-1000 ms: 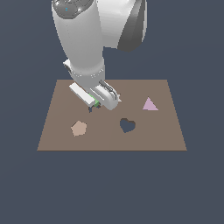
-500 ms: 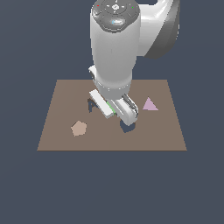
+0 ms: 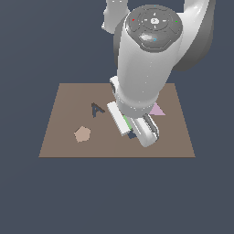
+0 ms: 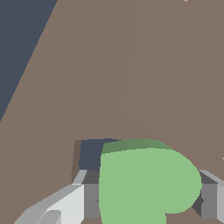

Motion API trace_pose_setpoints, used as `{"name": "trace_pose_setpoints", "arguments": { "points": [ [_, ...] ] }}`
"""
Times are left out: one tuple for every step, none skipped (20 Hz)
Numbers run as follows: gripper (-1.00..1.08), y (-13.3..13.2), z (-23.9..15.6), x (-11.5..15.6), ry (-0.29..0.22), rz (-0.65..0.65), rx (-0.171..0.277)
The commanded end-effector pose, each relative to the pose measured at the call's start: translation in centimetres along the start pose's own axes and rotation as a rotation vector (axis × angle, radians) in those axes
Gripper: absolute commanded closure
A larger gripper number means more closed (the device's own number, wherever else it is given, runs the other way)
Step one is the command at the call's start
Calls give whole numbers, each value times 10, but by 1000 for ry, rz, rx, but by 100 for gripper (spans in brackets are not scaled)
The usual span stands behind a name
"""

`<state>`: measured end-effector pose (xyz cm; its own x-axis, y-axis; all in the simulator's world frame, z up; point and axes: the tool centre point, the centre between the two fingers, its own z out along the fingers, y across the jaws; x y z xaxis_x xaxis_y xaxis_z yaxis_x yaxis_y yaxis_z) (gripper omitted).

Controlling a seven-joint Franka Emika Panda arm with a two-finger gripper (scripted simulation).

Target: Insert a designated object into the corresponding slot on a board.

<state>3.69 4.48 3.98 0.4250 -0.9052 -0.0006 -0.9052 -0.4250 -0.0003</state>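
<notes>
The green heart [image 4: 146, 183] has been carried over the heart slot [image 4: 91, 154], clamped in the tool [image 3: 132, 129]. Insertion's underway; it just needs to be lined up and lowered into the board [image 3: 64, 128].

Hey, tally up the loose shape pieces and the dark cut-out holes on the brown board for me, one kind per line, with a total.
Green heart block: 1
Tan pentagon: 1
Pink triangle: 1
Dark A-shaped hole: 1
Dark slot under the heart: 1
Pale star: 1
Total: 6
</notes>
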Motion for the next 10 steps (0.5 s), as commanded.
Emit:
{"name": "trace_pose_setpoints", "arguments": {
  "points": [
    [108,-9,-1,-2,0,28,0],
    [108,-12,-1,-2,0,37,0],
    [108,-15,-1,-2,0,44,0],
    [108,-17,-1,-3,0,50,0],
    [108,-19,-1,-3,0,56,0],
    [108,-21,-1,-3,0,60,0],
    [108,-22,-1,-3,0,64,0],
    [108,-23,-1,-3,0,67,0],
    [108,-24,-1,-3,0,69,0],
    [108,-24,-1,-3,0,70,0]
  ]
}}
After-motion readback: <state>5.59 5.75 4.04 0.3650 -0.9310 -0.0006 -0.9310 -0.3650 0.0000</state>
